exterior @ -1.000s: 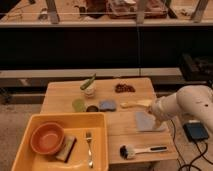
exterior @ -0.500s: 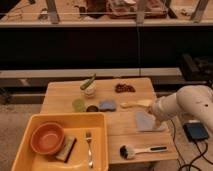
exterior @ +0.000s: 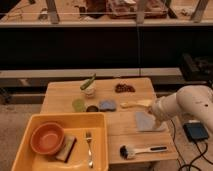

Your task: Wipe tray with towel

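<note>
The yellow tray (exterior: 100, 120) sits at the table's front left. It holds an orange bowl (exterior: 47, 138), a dark sponge (exterior: 66, 148) and a fork (exterior: 89, 148). The grey-blue towel (exterior: 143, 121) lies flat on the wooden table, to the right of the tray. My gripper (exterior: 157, 118) is at the end of the white arm (exterior: 192, 104), which comes in from the right. The gripper is high above the towel's right edge.
A brush (exterior: 141, 149) lies near the table's front edge. Behind the tray are a green cup (exterior: 78, 104), a small dark disc (exterior: 92, 108), a blue-grey block (exterior: 107, 105), a pale long object (exterior: 134, 104), a white cup (exterior: 89, 89) and dark red food (exterior: 124, 88). A black device (exterior: 195, 131) lies right of the table.
</note>
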`<state>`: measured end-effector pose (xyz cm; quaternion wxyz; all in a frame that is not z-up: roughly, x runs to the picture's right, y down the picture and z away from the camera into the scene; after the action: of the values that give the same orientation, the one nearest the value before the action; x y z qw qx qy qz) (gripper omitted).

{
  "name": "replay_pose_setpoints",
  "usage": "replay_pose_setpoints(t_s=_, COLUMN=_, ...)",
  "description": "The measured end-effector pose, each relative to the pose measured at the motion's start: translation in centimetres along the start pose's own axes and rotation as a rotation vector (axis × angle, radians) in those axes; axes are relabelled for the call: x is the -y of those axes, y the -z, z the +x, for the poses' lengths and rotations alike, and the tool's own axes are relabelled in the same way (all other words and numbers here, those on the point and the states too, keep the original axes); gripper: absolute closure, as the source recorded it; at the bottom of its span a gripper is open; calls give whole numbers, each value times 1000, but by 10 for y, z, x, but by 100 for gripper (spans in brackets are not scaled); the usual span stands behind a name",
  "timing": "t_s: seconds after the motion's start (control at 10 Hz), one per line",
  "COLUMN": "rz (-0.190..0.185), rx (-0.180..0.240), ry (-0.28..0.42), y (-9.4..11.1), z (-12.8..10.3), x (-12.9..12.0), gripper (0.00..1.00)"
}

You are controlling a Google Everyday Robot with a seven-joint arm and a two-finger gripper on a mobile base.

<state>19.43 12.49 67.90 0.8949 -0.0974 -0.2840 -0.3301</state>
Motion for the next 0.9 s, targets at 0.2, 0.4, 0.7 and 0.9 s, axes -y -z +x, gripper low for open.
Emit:
replay_pose_setpoints(t_s=0.2, rz=0, rx=0, ry=0, y=0, z=0, x=0, gripper=20)
replay_pose_setpoints(t_s=0.4, rz=0, rx=0, ry=0, y=0, z=0, x=0, gripper=20)
replay_pose_setpoints(t_s=0.7, rz=3, rx=-2, ry=1, y=0, z=0, x=1, gripper=20)
replay_pose_setpoints(t_s=0.9, rz=-24, rx=-35, ry=13, y=-5, z=12, x=5, gripper=20)
